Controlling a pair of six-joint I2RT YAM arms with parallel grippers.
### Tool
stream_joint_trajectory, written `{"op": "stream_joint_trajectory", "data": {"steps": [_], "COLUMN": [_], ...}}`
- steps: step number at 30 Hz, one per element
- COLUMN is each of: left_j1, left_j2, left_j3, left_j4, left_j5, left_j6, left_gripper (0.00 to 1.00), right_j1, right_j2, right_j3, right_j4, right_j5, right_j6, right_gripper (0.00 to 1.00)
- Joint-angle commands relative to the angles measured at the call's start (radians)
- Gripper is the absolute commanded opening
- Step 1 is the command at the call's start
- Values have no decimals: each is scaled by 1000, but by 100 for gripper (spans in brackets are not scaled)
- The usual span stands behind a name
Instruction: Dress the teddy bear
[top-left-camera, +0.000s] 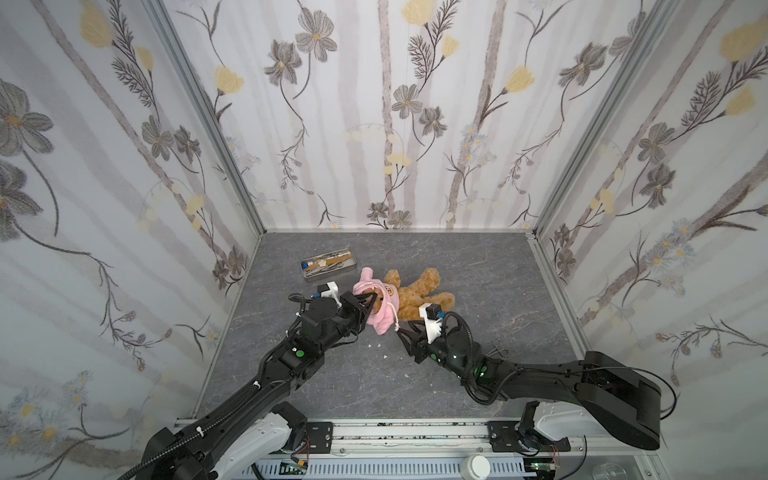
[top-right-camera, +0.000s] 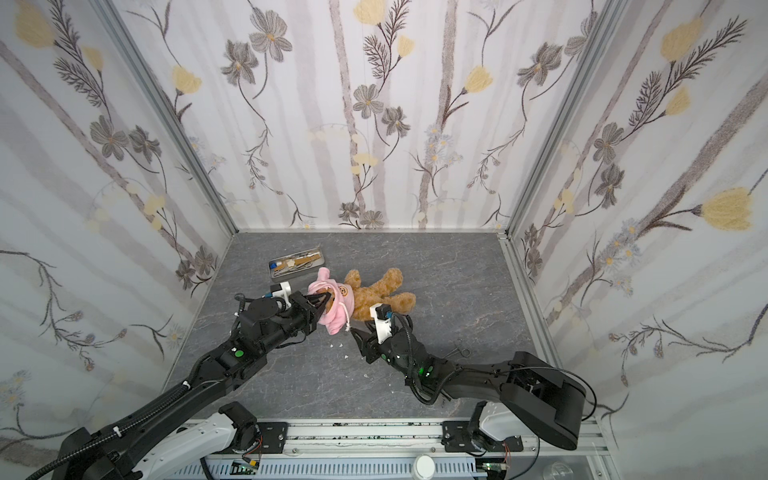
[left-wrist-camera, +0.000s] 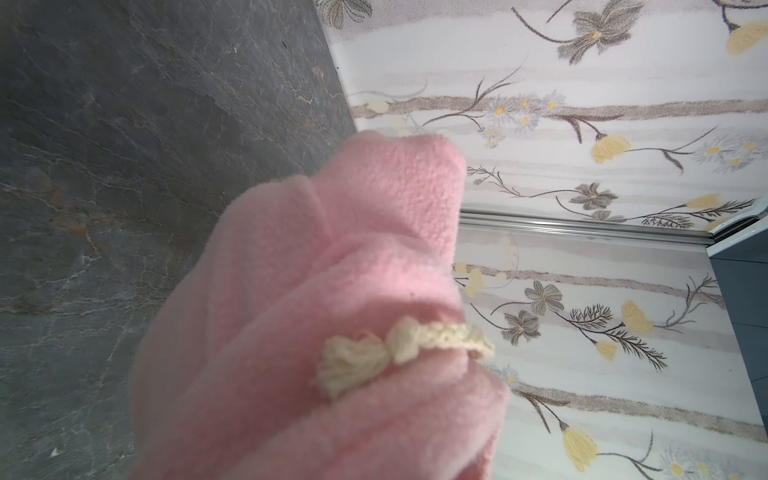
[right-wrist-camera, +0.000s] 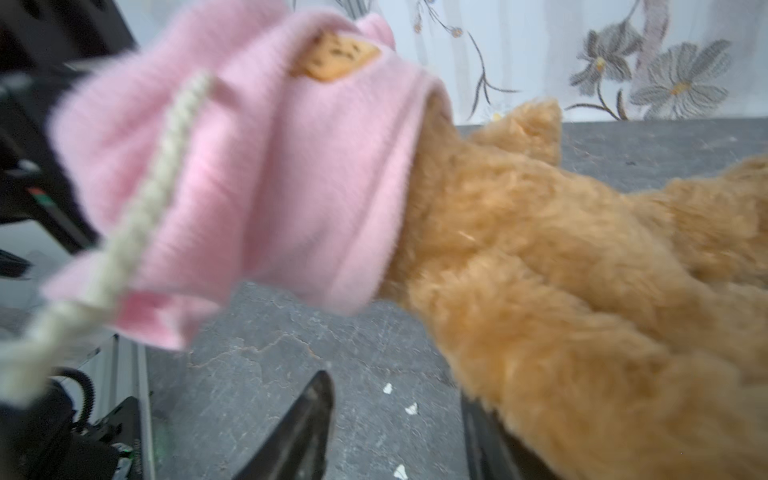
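Left claw, its arm stretched well above the bench, reaches the teddy bear held up by its head end over mid-bench and is clamped on the pink hoodie over its head, while the right claw sits just beside the hoodie, jaws apart.

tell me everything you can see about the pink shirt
The shirt is soft pink fleece, bunched, with a small orange bear-face emblem and a cream braided cord ending in a frayed tassel. It is pulled over the bear's head and upper body as the bear is held up by its head end above the table; brown limbs stick out past its hem. The left end effector is shut on the end away from the hem. The open right end effector is near the cord's tip.
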Motion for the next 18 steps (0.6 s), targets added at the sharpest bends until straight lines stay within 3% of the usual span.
{"op": "stream_joint_trajectory", "data": {"steps": [1,3,8,12,18], "left_j1": [8,18,20,20,20], "left_j2": [-11,-18,-8,-10,-10], "left_j3": [-10,-10,6,10,13], "left_j4": [71,71,81,81,81], "left_j5": [3,0,10,12,14], "left_j6": [-34,-46,-88,-108,-119], "left_gripper": [0,0,0,0,0], "right_j1": [-18,-22,-11,0,11], "right_j2": [-68,-92,8,93,199], "right_j3": [2,-28,-26,11,39], "right_j4": [-112,-94,52,151,217], "right_j5": [-72,-98,-180,-173,-41], "right_j6": [-61,-72,-62,-33,26], "right_gripper": [62,59,28,27,37]}}
